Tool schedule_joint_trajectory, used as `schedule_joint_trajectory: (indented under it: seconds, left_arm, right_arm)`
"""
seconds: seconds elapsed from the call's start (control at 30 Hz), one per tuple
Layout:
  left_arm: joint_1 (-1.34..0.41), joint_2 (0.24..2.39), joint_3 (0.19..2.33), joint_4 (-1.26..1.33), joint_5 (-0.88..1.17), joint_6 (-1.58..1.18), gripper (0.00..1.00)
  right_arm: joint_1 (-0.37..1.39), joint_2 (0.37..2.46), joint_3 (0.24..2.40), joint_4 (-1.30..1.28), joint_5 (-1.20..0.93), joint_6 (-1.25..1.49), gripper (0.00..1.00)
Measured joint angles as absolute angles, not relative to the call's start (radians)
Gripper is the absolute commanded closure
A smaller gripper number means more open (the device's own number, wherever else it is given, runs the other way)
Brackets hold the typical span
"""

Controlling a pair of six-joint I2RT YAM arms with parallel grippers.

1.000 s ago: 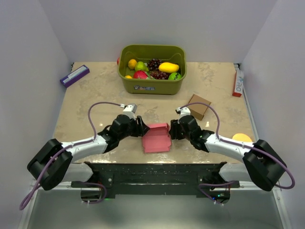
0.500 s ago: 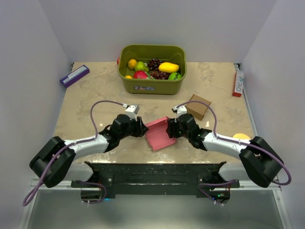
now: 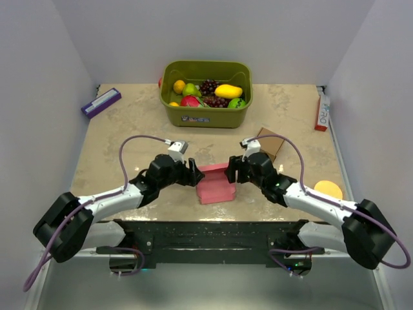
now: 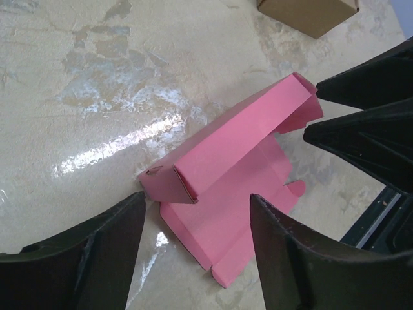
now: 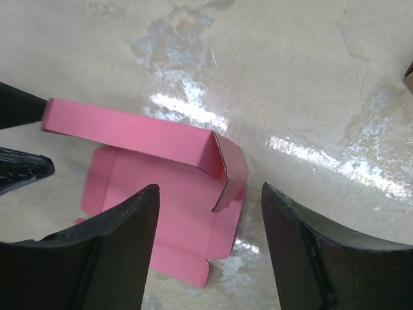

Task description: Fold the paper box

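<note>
Half done: paper box (image 3: 215, 184) has 1 wall raised, rest flat; left gripper (image 3: 195, 175) and right gripper (image 3: 230, 173) at its ends, both spread, gripping nothing.

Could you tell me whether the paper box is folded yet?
Partly: the paper box has one long panel raised, the rest lies flat.

Ahead of my left pincer (image 4: 197, 200), the small brown cardboard box (image 4: 310, 14) is cut off by the picture's top edge. Beside my right pincer (image 5: 210, 190), only its corner shows. From above, both ends of the pink-red thin card paper box (image 3: 215, 183) vanish behind my pincers; contact I cannot tell. Far ahead, the label (image 3: 193, 119) on the olive-green plastic bin (image 3: 222, 116) is too small to read. My right arm (image 3: 316, 199) covers the near edge of the flat orange disc (image 3: 329, 188).
</note>
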State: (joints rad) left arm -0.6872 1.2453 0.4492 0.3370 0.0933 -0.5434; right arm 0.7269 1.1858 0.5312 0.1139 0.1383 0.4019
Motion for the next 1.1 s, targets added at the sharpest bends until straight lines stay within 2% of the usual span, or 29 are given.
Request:
schedule_joint_trajectory:
  seconds: [0.17,0.4,0.73,1.1]
  left_arm:
    - [-0.687,1.216,0.453,0.313,0.083,-0.601,0.26]
    - [-0.685,1.244,0.463,0.320,0.069,-0.677,0.21]
    - [-0.685,1.305,0.470,0.374,0.037,-0.750,0.27]
    - [-0.682,1.374,0.480,0.431,0.033,-0.767,0.31]
  right_arm:
    - [0.685,1.105,0.533,0.056,0.170,0.463,0.37]
    - [0.605,1.118,0.537,-0.026,0.229,0.569,0.36]
    - [0.599,1.258,0.548,-0.034,0.244,0.612,0.36]
    - [0.599,1.283,0.548,0.080,0.179,0.553,0.37]
